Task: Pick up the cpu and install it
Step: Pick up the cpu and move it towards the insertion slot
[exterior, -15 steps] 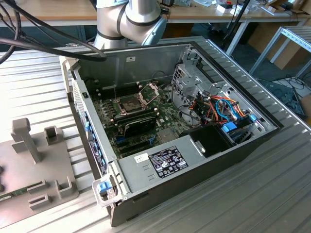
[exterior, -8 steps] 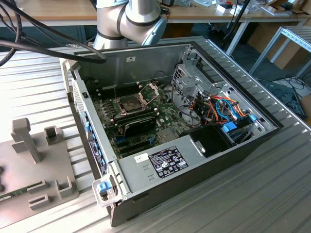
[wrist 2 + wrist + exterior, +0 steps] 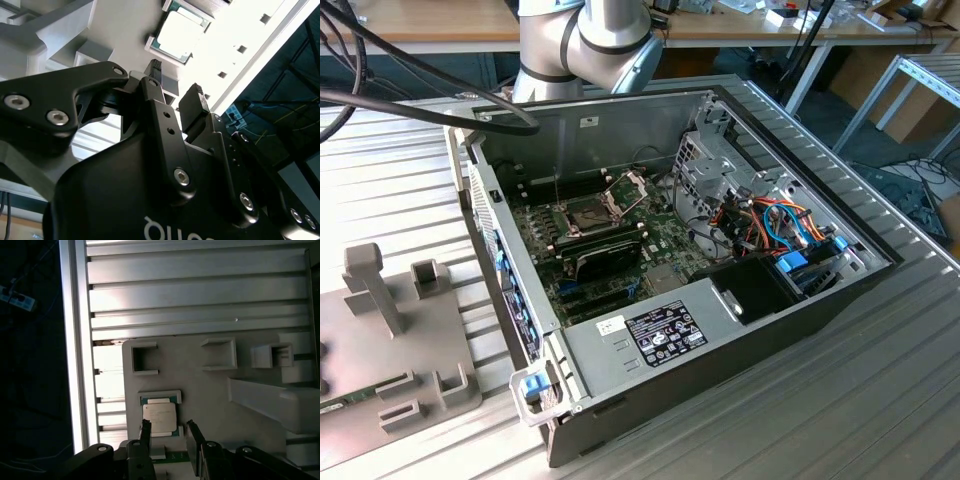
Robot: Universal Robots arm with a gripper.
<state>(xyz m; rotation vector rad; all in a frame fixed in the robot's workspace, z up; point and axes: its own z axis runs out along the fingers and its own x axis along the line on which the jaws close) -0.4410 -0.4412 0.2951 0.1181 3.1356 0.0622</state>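
1. My jaws are open with nothing between them. In the first wrist view their fingertips point(image 3: 145, 429) hang just above the cpu point(image 3: 160, 416).
2. The cpu lies flat in a shallow seat on the grey fixture plate point(image 3: 210, 390), near the plate's edge beside the slatted tabletop point(image 3: 200, 290). Nothing grips it yet.
3. From that view the chip looks nearer to one fingertip than the other. If I close from this position, I judge that one pad would touch first and push the chip against the seat wall or tip it.
4. The seat has a raised rim. A descent that is slightly off could put a fingertip on that rim, and the jaws would then close on the fixture instead of the chip.
5. The chip is thin and offers little edge to hold. I expect a shallow grip to slip and drop it back crooked.
6. The socket point(image 3: 588, 215) sits inside the computer case point(image 3: 650, 340), with its hinged frame point(image 3: 628, 188) raised. It is well apart from the plate at the exterior view's left. A chip held tilted could meet the socket unevenly and harm its contacts.
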